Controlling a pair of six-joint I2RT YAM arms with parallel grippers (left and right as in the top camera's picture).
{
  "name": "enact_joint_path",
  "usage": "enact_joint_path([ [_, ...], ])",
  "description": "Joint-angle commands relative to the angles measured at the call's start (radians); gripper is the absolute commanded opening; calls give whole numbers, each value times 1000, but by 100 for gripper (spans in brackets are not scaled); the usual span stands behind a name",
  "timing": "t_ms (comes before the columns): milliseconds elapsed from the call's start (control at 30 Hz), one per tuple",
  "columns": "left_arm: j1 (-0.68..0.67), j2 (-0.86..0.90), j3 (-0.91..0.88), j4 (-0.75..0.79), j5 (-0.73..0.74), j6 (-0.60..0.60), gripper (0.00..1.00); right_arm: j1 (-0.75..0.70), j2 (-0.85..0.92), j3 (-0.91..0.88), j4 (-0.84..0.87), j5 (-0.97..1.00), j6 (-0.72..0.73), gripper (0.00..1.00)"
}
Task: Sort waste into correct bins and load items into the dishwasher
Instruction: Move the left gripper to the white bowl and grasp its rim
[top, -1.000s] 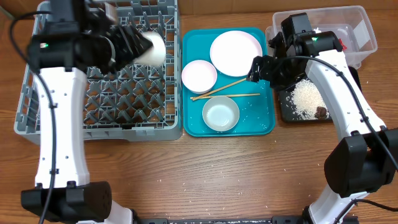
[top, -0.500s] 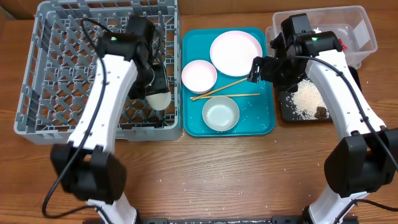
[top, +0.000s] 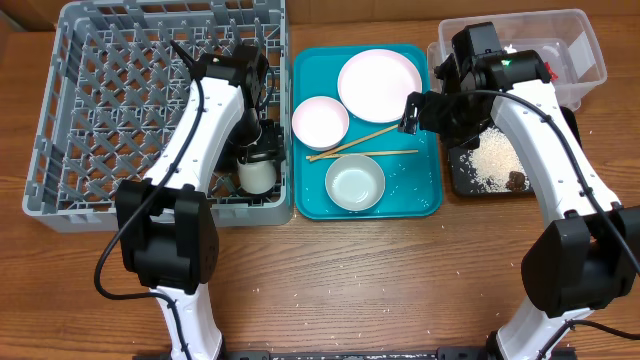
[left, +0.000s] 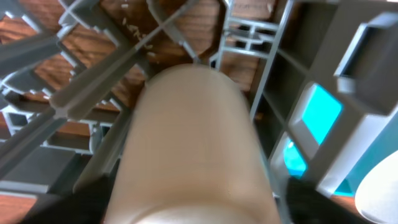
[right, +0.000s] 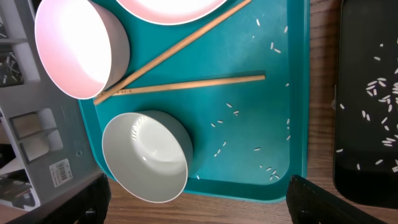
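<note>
My left gripper (top: 256, 157) is opening to let go of the small white cup (top: 255, 176), low in the front right corner of the grey dish rack (top: 70, 195). In the left wrist view the cup (left: 193, 124) fills the frame between the fingers (left: 196, 211). My right gripper (top: 413, 110) hangs open and empty over the teal tray (top: 425, 200). On that tray are the plate (top: 379, 85), a pink bowl (top: 320, 121), a pale bowl (top: 354, 183) and the chopsticks (top: 362, 145). The right wrist view shows the fingers (right: 199, 202), both bowls (right: 78, 46) (right: 146, 155) and the chopsticks (right: 186, 84).
The black tray (top: 458, 180) at the right holds rice (top: 492, 158) and a brown lump (top: 515, 181). The clear tub (top: 585, 45) stands behind it, partly hidden by the right arm. Loose rice grains lie on the teal tray (right: 273, 168) and the table.
My left arm has swung the cup from the back of the rack to its front right corner and lowered it. The right arm has not moved.
</note>
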Motion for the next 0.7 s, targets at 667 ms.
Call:
enact_joint_path([
  [667, -57, 3, 544, -194, 132, 119, 85, -24, -34, 18, -4, -32, 27, 91],
])
